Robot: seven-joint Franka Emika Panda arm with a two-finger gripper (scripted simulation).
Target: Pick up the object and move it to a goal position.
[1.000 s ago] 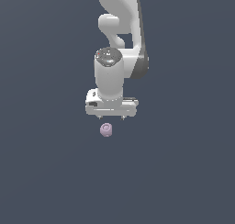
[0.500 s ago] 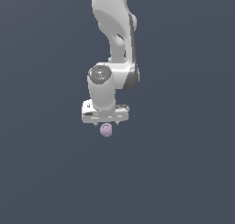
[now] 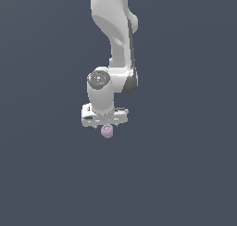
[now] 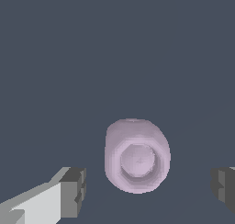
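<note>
The object (image 3: 107,131) is a small pale lilac-pink rounded lump with a ring-like dimple on top, lying on the dark grey surface. In the exterior view the white arm's hand sits right above it, and the gripper (image 3: 106,126) leaves its upper part in view. In the wrist view the object (image 4: 137,155) lies between the two fingers (image 4: 73,192), apart from both, and nearer to one of them. The gripper (image 4: 149,186) is open and holds nothing.
A plain dark grey surface (image 3: 185,174) fills both views. The white arm (image 3: 115,35) rises from the hand toward the top of the exterior view. Nothing else shows.
The hand has come down over the object and now sits just above its top in the exterior view. It has drifted slightly toward the exterior view's left. The object has not moved.
</note>
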